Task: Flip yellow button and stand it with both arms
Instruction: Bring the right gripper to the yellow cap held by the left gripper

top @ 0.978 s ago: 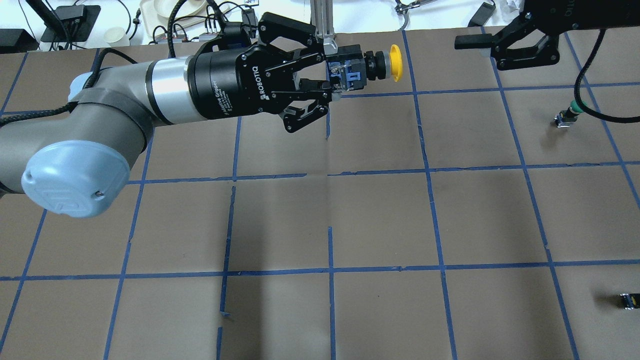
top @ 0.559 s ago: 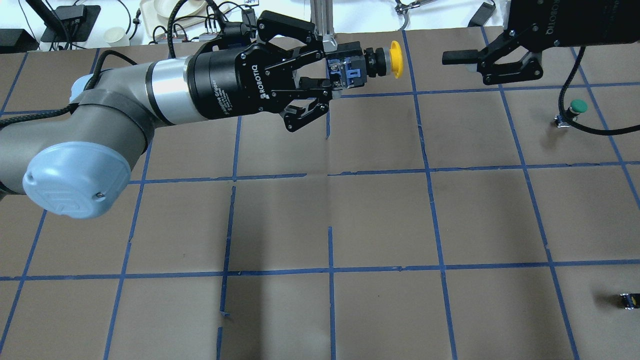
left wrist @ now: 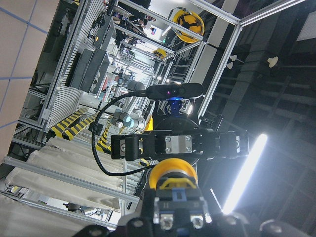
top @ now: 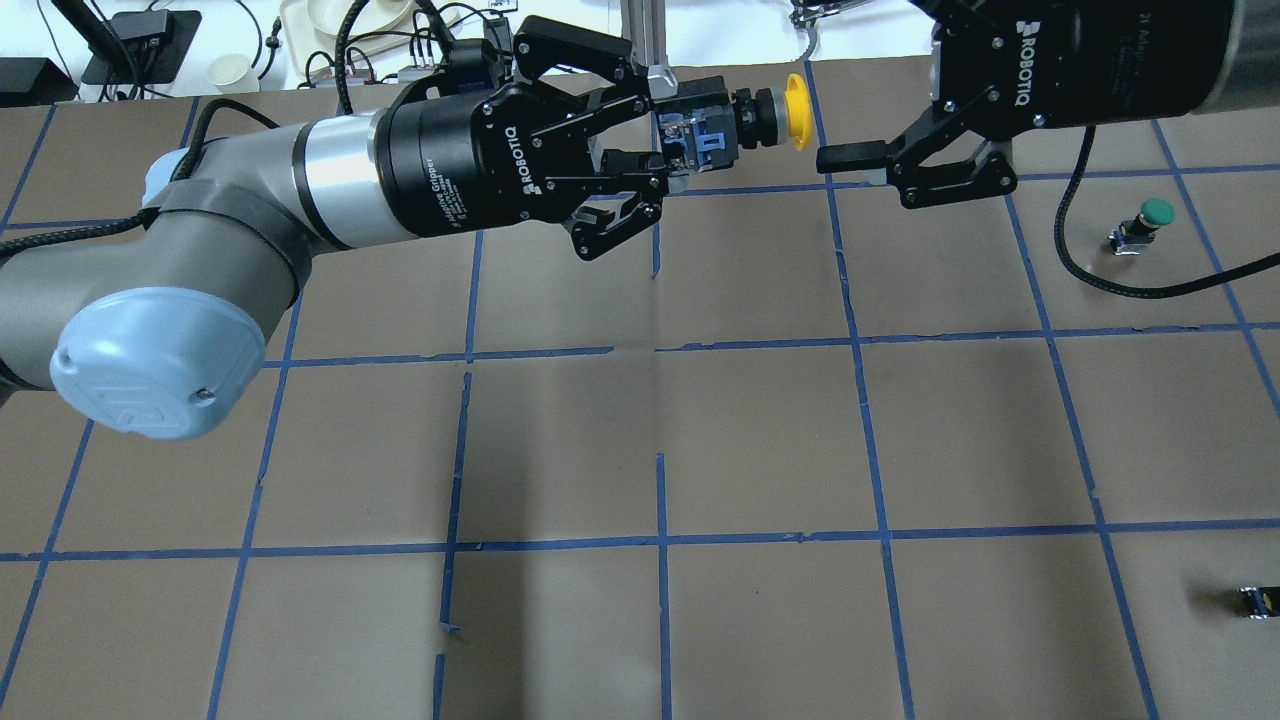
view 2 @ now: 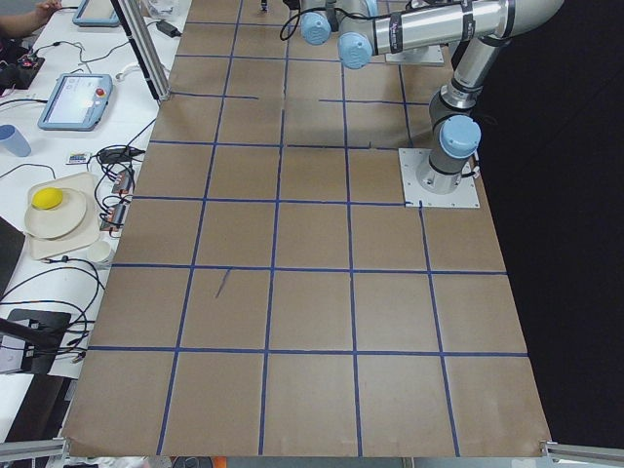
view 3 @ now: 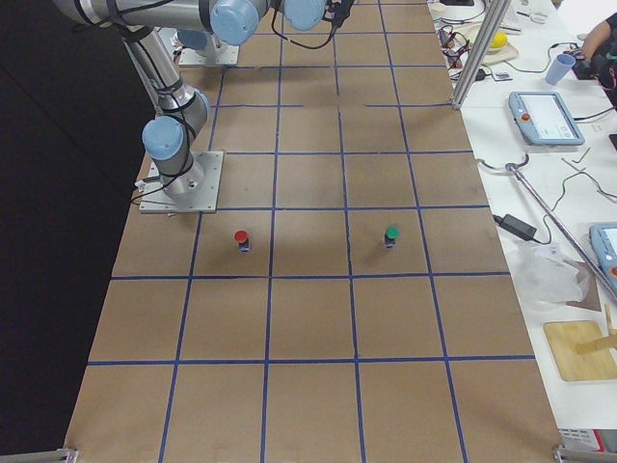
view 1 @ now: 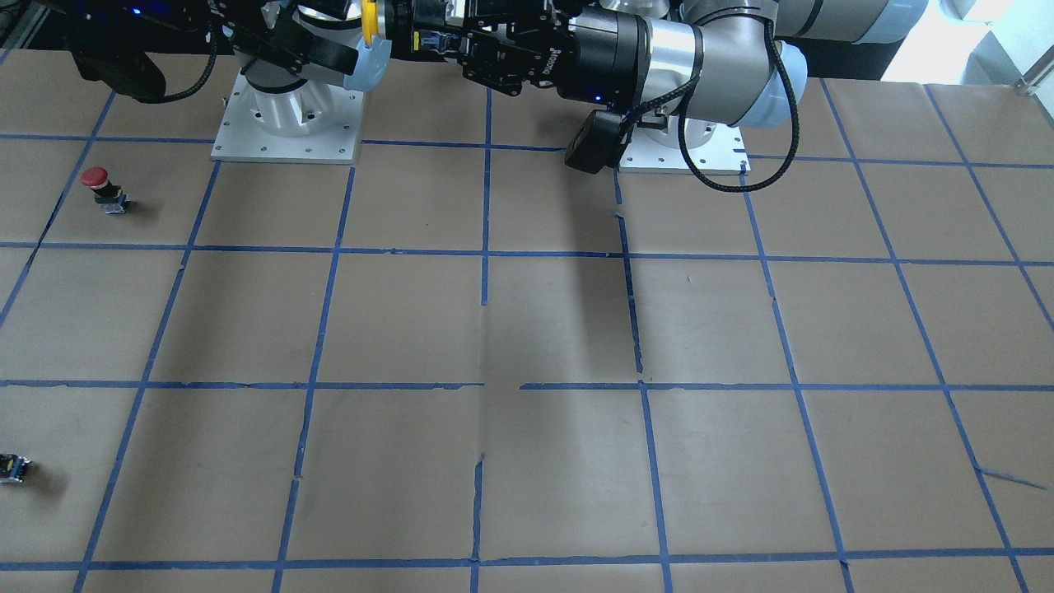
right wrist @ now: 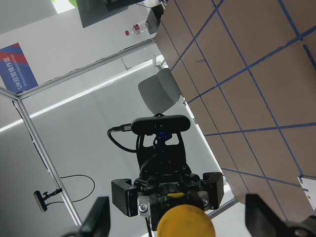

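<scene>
over table's (top: 760, 430) far edge, l gripper (top: 668, 145) clamps yellow button (top: 748, 124) by its body, held in air, cap facing r gripper (right wrist: 180, 215), which is spread wide just beside it. handover step; next, r must close squarely on cap.

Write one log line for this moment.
left hand: shut on yellow button, cap sideways | right hand: open, facing cap, apart | handover: not yet
</scene>
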### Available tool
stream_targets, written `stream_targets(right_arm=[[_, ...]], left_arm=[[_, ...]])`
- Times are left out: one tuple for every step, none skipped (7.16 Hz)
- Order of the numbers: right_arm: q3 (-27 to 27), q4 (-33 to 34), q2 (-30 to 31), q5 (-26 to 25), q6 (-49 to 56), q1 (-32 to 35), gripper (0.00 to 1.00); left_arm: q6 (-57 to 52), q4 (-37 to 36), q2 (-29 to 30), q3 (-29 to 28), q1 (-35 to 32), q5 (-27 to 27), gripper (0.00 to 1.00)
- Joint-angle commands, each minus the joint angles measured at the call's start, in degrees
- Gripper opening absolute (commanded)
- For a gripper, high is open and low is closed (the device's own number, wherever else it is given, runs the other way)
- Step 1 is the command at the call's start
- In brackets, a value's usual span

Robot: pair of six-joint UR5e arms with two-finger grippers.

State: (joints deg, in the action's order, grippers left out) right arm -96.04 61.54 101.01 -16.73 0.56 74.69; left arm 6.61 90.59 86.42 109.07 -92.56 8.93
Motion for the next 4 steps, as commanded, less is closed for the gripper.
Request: stream_targets(right_arm=[[0.1,0.4,0.1,0.0,-0.4,1.2,0.85],[0.2,0.4,0.1,0.0,-0.4,1.3,0.71],[0.2,0.5,0.2,-0.1,-0.2,1.3,0.51],[0.2,0.8,0.2,-0.8,-0.1,1.3,0.41]], left_arm=[[-0.2,-0.2,-0.1,0.2,0.0,-0.1,0.16],[-0.1,-0.2,0.2,0.2,-0.1,-0.1,0.16],[0.1,-0.1,-0.5,0.2,-0.1,0.0,0.16],[0.2,0.0,-1.0,0.3,-0.1,0.0,0.16]])
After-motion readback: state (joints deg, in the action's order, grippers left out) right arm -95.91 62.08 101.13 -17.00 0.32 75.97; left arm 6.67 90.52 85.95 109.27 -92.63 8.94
